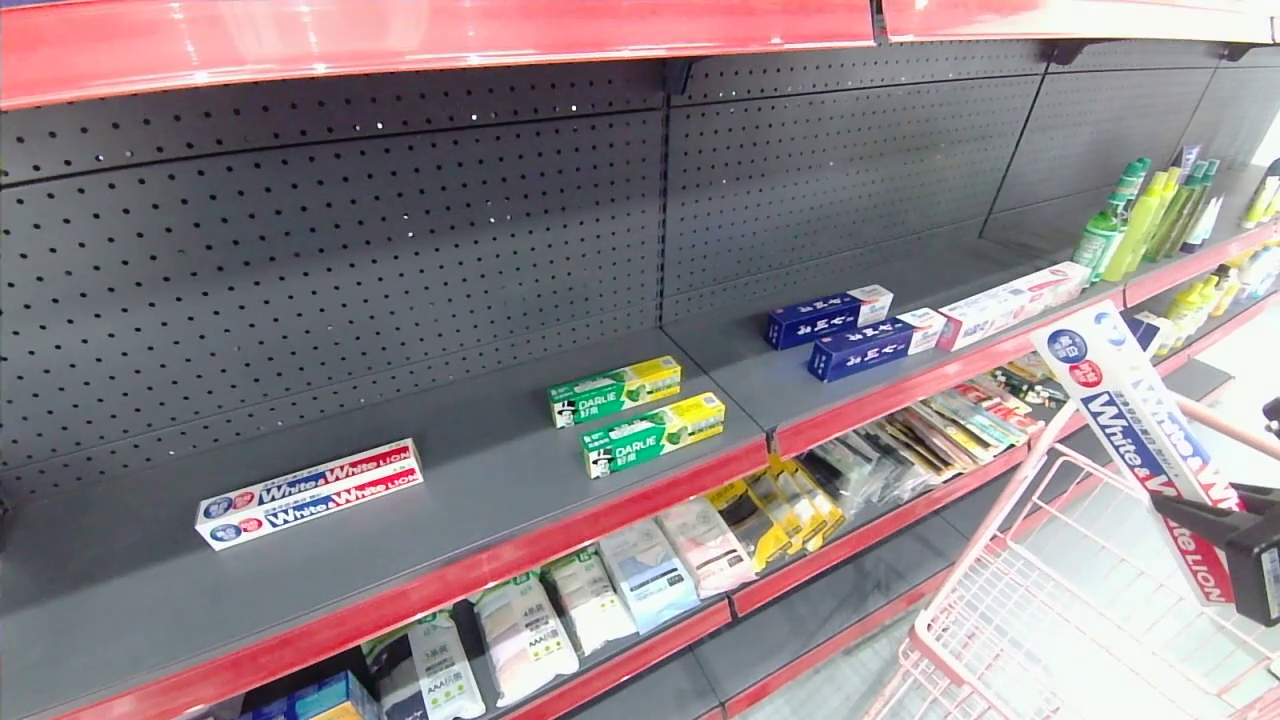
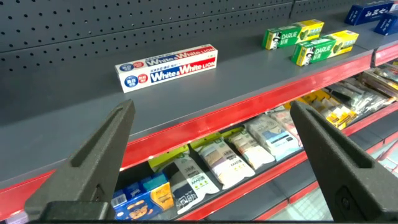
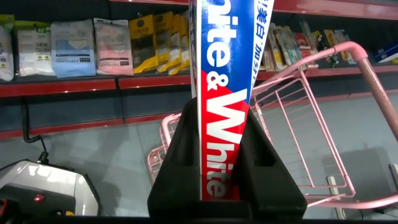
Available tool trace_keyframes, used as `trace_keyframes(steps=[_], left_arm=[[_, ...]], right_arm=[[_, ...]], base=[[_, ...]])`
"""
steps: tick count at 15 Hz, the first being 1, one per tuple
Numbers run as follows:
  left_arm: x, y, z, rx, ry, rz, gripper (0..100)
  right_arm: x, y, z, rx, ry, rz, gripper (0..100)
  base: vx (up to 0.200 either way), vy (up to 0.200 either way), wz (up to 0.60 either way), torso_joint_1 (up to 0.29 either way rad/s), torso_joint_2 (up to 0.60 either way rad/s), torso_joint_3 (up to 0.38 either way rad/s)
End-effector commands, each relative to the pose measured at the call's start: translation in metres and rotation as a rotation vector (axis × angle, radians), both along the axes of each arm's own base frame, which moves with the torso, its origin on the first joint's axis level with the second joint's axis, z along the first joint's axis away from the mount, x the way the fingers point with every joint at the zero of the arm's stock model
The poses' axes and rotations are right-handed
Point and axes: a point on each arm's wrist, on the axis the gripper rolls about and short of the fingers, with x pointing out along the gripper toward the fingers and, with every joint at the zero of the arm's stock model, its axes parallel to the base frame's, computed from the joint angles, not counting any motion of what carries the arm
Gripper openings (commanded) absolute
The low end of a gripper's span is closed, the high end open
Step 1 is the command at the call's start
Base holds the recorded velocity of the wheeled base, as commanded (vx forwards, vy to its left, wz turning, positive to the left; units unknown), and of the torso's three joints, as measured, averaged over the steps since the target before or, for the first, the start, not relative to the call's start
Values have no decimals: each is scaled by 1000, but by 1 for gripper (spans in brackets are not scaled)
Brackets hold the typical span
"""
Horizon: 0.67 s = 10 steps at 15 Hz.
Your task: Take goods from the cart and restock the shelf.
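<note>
Toothpaste box [image 1: 1135, 420], long glossy cardboard, clamped in right gripper [image 3: 219, 121]; left gripper [image 2: 212, 115] gapes wide.

Bright, even store light pours down from overhead onto the grey shelf [image 1: 480, 480], and a soft sheen runs along the red shelf edge [image 1: 400, 40] up top. Boxes throw only short, faint shadows. Far right, the floor [image 1: 1255, 350] washes nearly white. Straight shelf lines bow towards the head view's borders. The lower shelf [image 1: 850, 590] sits in shade. The left claw [image 2: 212, 107] shows dark fingers [image 2: 93, 168] against the lit shelf; the toothpaste box [image 3: 221, 81] in the right claw [image 3: 221, 124] glows bright.
</note>
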Motion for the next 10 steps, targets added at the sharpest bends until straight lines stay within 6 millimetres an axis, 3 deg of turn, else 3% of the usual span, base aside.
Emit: trace_keyframes(steps=[1, 10], left_arm=[[0, 0, 0, 0, 1, -1, 100], [0, 0, 0, 0, 0, -1, 100]], right_arm=[[1, 0, 3, -6, -9, 0, 0], [-1, 0, 4, -20, -17, 8, 0]], base=[[0, 0, 0, 0, 0, 0], [0, 0, 0, 0, 0, 0]])
